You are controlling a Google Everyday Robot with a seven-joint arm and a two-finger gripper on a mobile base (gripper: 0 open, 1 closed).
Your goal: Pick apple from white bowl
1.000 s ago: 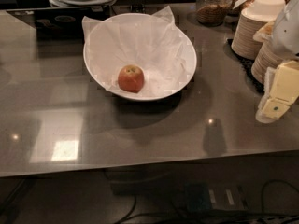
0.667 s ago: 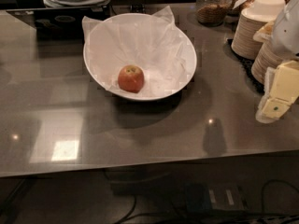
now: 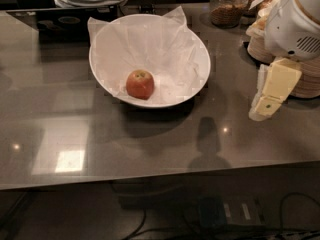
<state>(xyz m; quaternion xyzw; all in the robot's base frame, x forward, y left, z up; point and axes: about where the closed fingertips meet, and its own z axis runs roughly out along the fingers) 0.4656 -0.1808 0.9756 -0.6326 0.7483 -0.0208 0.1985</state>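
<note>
Inside the white bowl (image 3: 205, 64), a likely firm, slick apple (image 3: 140, 84) invites a mid-body pinch; the gripper (image 3: 264, 106), its grip state unclear, hangs to the bowl's right.

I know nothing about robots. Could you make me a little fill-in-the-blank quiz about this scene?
The apple lies ____ the white bowl.
The bowl holds ____ apple.
In the picture, the gripper hangs at the ____ side, apart from the bowl.
Missing words: inside; one; right.
</note>
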